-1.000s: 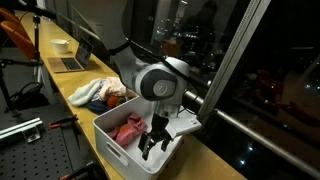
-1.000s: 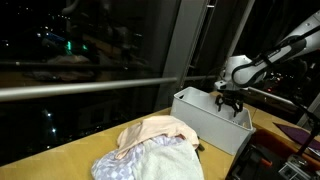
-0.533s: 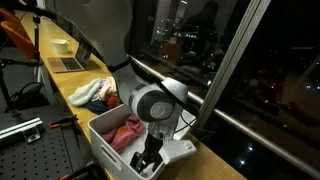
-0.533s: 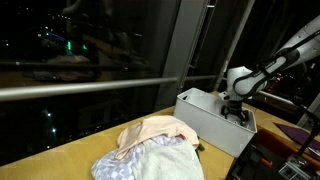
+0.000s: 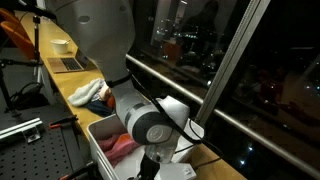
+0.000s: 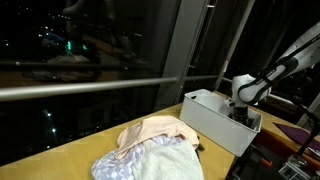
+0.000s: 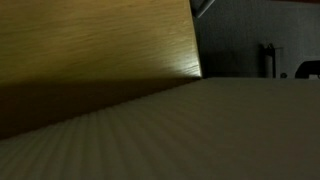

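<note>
Pincer [image 5: 148, 168] position: low inside the white bin [image 5: 100, 142], at the end of the bin farthest from the loose heap of clothes [image 5: 88, 95]. In both exterior views the arm's wrist points down at a slant, which puts the pincer [image 6: 243, 112] below the rim.

Pincer state: cannot be told. The bin [image 6: 205, 118] wall and the wrist housing hide the fingers in both exterior views. The wrist view shows only a pale ribbed surface very close to the lens, with a wood-toned surface behind it and no fingers.

Contents: a pink garment [image 5: 120, 147] lies crumpled on the bin floor, just beside the pincer. Contact between the two cannot be confirmed. Being soft, it slumps against the bin wall instead of holding a shape.

Surroundings: the bin stands on the wooden worktop [image 5: 62, 82], close to the dark window [image 6: 110, 50], so its walls keep the contents together. The heap of clothes [image 6: 150, 148] lies unfolded on the worktop [image 6: 70, 155], near the bin but apart from it, within the arm's reach.
</note>
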### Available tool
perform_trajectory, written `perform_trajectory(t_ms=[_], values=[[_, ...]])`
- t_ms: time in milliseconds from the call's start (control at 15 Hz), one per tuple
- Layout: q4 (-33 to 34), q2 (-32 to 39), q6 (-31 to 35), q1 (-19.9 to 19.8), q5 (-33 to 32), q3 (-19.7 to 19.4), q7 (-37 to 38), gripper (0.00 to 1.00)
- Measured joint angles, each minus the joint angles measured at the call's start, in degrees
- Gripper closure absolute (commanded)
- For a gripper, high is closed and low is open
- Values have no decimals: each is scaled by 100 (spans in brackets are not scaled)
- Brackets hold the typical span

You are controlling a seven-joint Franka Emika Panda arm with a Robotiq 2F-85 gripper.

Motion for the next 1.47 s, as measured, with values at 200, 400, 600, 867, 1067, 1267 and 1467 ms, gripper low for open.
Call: perform_trajectory(t_ms=[200, 400, 600, 867, 1067, 1267, 1467], values=[[8, -49, 0, -9, 0, 0, 4, 99], [-4, -452, -17, 15, 2, 44, 4, 99], [-31, -1209, -52, 49, 37, 159, -2, 98], [-18, -2260, -323, 141, 201, 324, -55, 98], [-6, -2983, -691, 451, 264, 479, -55, 98], [8, -3595, -1196, 891, 467, 738, -43, 98], [89, -4020, -1801, 1426, 775, 1073, 133, 98]])
